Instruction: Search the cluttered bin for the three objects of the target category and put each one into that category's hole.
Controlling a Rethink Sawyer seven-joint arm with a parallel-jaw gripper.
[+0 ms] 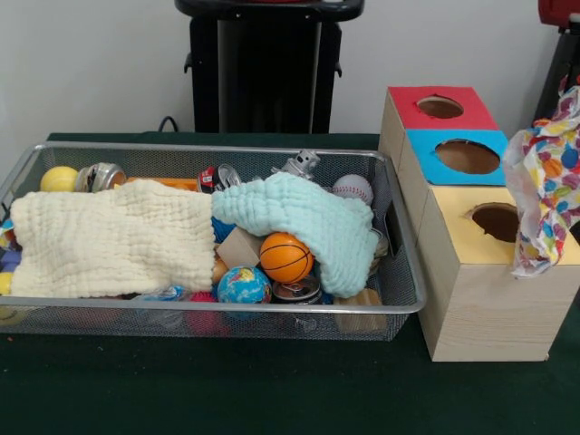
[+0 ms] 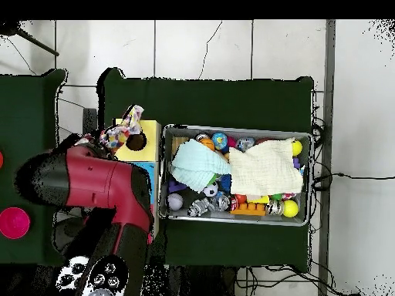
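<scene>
Green table point(image 1: 272, 390) bears mesh bin point(image 1: 217, 317) (cluttered), wooden box point(image 1: 480, 308).

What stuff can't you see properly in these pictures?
- Toys under the yellow cloth and the blue cloth: covered in both views.
- Inside the three holes of the box: dark in the front view.
- Part of the yellow hole: hidden by the spotted cloth.
- The end effector: overhead, the red arm covers it; the front view shows it only at the right edge.

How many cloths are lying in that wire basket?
2: a cream cloth over the left half, a mint cloth draped over the middle-right. Others may lie hidden underneath.
</scene>
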